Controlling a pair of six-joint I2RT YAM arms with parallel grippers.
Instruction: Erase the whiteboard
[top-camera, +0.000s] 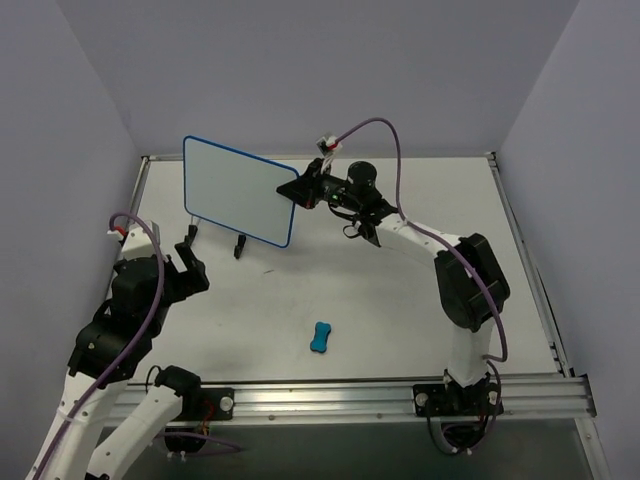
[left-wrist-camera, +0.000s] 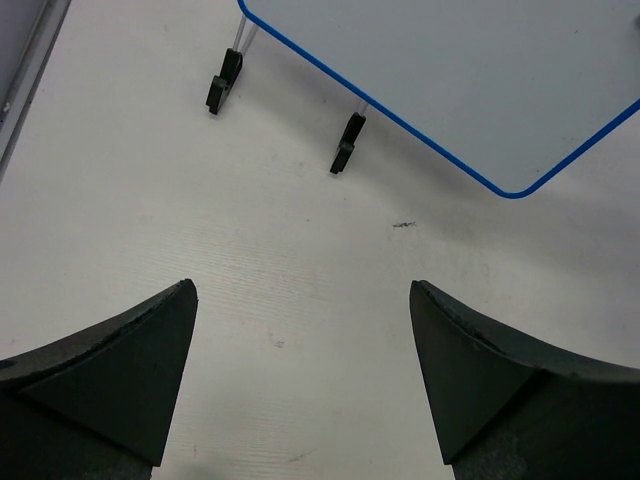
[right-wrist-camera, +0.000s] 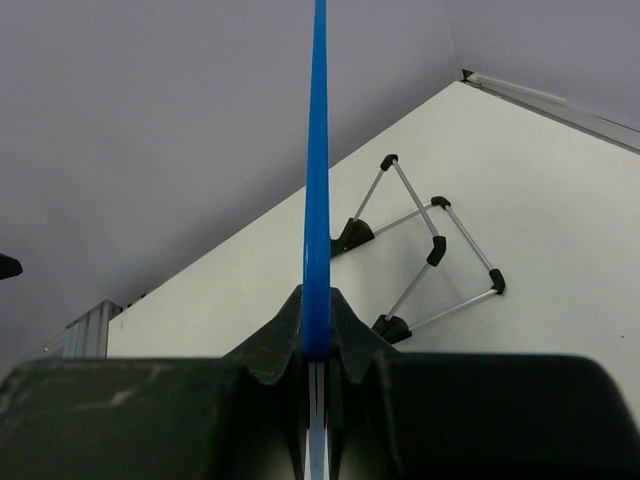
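whiteboard (top-camera: 240, 190): flat white rectangle, blank face, thin blue rim, rounded corners, just above stand (left-wrist-camera: 347, 143) | stand: thin metal wire, black tips | right jaws: clamped on whiteboard's edge | left jaws: wide apart, near stand | eraser (top-camera: 321, 337): blue, bone-shaped, well apart from stand

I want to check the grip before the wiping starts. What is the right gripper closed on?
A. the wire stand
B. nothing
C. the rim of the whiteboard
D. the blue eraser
C: in the right wrist view the right gripper is shut on the blue rim of the whiteboard, while the blue eraser lies untouched on the table.
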